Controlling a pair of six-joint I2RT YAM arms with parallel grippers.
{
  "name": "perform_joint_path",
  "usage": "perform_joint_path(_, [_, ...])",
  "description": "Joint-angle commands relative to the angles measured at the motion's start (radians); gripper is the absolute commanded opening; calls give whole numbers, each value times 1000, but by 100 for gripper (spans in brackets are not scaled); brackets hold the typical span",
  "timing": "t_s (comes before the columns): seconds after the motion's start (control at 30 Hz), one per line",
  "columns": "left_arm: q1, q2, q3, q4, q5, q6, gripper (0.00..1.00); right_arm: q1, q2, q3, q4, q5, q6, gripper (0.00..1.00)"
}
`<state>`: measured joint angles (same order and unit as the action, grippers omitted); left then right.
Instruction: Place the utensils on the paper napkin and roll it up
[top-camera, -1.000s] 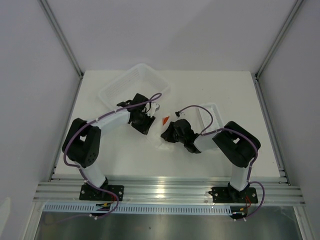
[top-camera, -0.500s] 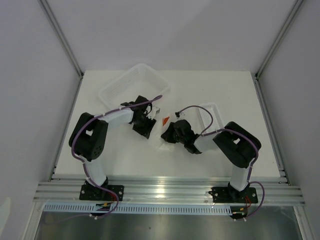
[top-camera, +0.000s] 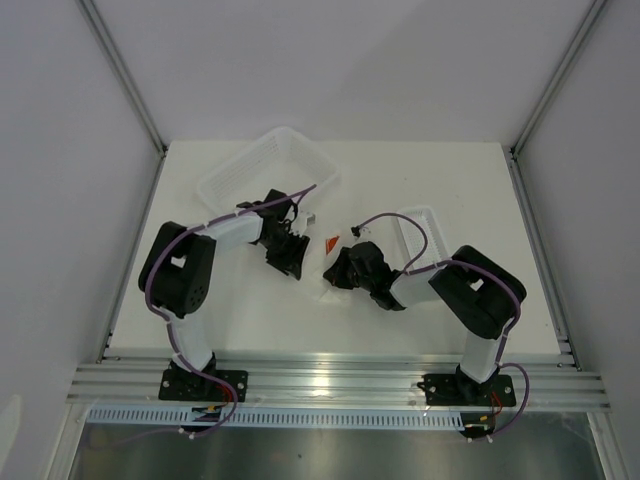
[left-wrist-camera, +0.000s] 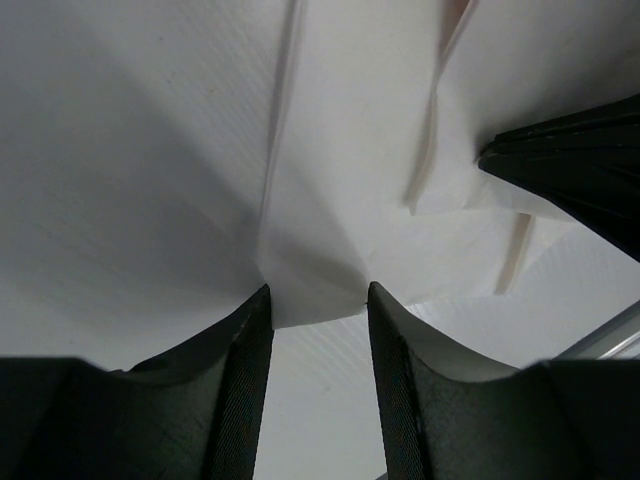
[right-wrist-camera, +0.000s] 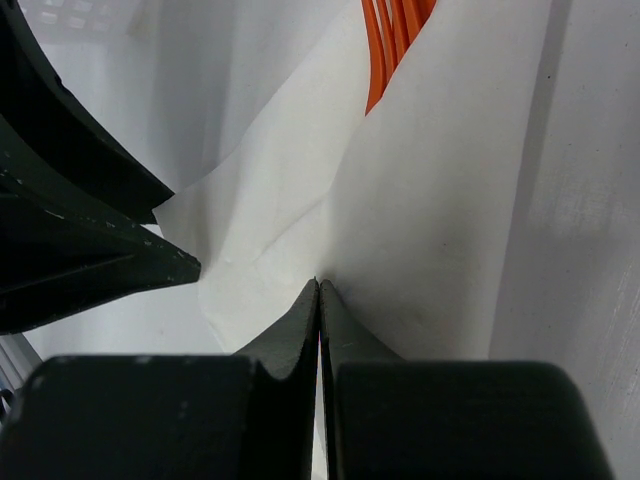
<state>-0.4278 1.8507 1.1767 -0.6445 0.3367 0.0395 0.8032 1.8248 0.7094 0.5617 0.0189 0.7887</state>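
Observation:
The paper napkin (top-camera: 314, 273) lies crumpled between my two grippers, folded up over the orange-red utensils (top-camera: 331, 241). Only the utensils' slim ends (right-wrist-camera: 395, 40) stick out from under the napkin (right-wrist-camera: 430, 200) in the right wrist view. My right gripper (right-wrist-camera: 319, 284) is shut, its tips pinching a raised fold of the napkin. My left gripper (left-wrist-camera: 317, 295) stands part open, and an edge of the napkin (left-wrist-camera: 330, 200) lies across the gap at its tips. The two grippers (top-camera: 297, 262) (top-camera: 328, 272) face each other a short way apart.
A large white mesh basket (top-camera: 265, 170) stands behind the left arm. A narrow white tray (top-camera: 418, 232) lies behind the right arm. The right gripper's black finger (left-wrist-camera: 580, 170) shows at the right in the left wrist view.
The left arm has drawn its elbow in and its gripper has come down lower at the napkin. The right gripper has stayed shut on the fold, shifting only slightly.

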Motion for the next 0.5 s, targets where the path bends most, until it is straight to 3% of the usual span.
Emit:
perform_joint_path(0.0, [-9, 41, 17, -17, 76, -24, 46, 10, -7, -24, -72, 26, -20, 0])
perform_joint_path(0.1, [-6, 42, 15, -1, 79, -27, 42, 11, -7, -25, -74, 27, -22, 0])
perform_joint_path(0.33, [-6, -27, 23, 11, 79, -29, 11, 11, -7, -22, -69, 26, -22, 0])
perform_joint_path(0.47, [-6, -64, 29, 11, 102, -15, 1, 13, -7, -21, -71, 26, -23, 0])
